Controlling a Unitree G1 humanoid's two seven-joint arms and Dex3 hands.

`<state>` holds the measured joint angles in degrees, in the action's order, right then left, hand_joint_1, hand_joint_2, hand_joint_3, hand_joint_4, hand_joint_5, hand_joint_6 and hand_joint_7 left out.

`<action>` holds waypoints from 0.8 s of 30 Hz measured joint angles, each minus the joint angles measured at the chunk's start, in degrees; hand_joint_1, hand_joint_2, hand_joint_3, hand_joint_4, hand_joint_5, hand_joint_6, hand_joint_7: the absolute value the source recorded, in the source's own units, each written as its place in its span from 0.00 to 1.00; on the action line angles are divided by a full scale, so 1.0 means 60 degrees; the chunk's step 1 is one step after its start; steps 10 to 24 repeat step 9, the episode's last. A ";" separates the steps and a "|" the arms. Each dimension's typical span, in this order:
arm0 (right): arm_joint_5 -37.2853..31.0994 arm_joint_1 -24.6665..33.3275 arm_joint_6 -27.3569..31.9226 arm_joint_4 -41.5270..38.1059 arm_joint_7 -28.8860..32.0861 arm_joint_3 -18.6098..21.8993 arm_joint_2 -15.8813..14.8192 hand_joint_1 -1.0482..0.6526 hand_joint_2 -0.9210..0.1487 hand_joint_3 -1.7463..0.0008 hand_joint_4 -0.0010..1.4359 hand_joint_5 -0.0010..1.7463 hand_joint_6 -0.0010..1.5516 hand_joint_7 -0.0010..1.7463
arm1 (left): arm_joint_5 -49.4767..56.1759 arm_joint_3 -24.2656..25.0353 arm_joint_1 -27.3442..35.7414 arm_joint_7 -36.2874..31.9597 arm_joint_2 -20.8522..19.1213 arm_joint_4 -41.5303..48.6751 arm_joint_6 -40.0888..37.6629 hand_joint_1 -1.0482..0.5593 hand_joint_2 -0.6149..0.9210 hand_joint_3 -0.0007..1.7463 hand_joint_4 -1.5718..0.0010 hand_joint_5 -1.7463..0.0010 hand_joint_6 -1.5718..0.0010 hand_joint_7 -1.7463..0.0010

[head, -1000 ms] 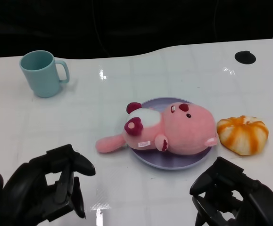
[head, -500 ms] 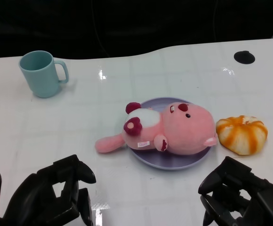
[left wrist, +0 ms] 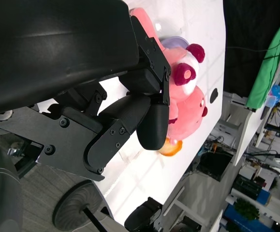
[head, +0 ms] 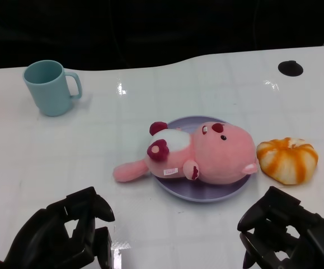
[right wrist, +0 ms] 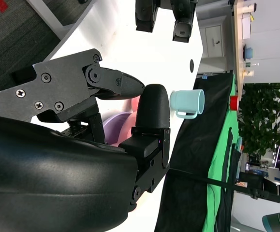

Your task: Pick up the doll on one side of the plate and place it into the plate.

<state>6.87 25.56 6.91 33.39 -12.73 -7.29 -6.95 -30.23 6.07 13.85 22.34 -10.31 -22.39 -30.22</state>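
Teal mug (head: 48,87) is parked far left on the tabletop (head: 206,78), not involved at all. Low at the near edge, the left hand (head: 66,235) is seen with fingers curled in and nothing in them. Next, the pink doll (head: 198,154) is already lying on the purple plate (head: 203,193), one limb hanging over the rim onto the tabletop. An orange striped toy (head: 287,159) sits just beside the plate. The right hand (head: 282,238) is curled too, nothing held. Placement looks pretty much done, nothing obvious left.
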 measured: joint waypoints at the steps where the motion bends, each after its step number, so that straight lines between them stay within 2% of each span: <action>1: 0.0000 0.0000 0.0000 0.0000 -0.0006 0.0002 0.0000 0.42 0.01 0.67 0.41 1.00 0.31 0.91 | 0.0012 -0.0006 0.0000 0.0001 -0.0037 0.0000 0.0005 0.61 0.69 0.80 0.39 0.00 0.49 0.05; 24: -0.0002 0.0000 0.0003 0.0002 -0.0027 0.0054 -0.0006 0.41 0.00 0.69 0.40 1.00 0.31 0.91 | -0.0028 -0.0009 -0.0009 0.0069 -0.0068 0.0029 0.0008 0.61 0.69 0.79 0.40 0.00 0.49 0.06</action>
